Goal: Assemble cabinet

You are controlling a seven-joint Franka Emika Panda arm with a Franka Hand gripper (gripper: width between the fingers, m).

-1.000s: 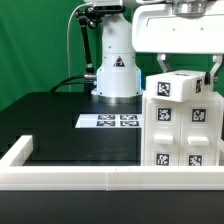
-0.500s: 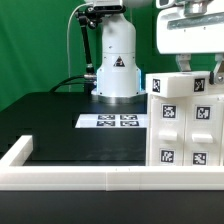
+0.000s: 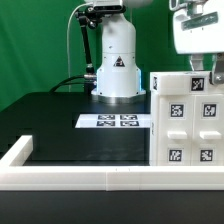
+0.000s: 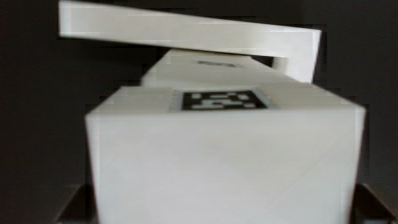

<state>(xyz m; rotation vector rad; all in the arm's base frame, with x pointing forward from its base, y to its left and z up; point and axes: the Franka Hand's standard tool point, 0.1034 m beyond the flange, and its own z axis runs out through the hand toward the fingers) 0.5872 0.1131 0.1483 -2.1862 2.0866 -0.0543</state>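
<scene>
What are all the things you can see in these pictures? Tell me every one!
cabinet: one, white with black-and-white square tags, standing on the table at the exterior view's right, under the gripper; it fills the wrist view.
marker board: one, flat white with tags, lying on the table in front of the robot's base.
table: one, black top.
rim: one, long white, along the table's near edge.
backdrop: one, green, behind everything.
robot base: one, white, at the back with black cables.
gripper: one, white, at the cabinet's top.
</scene>
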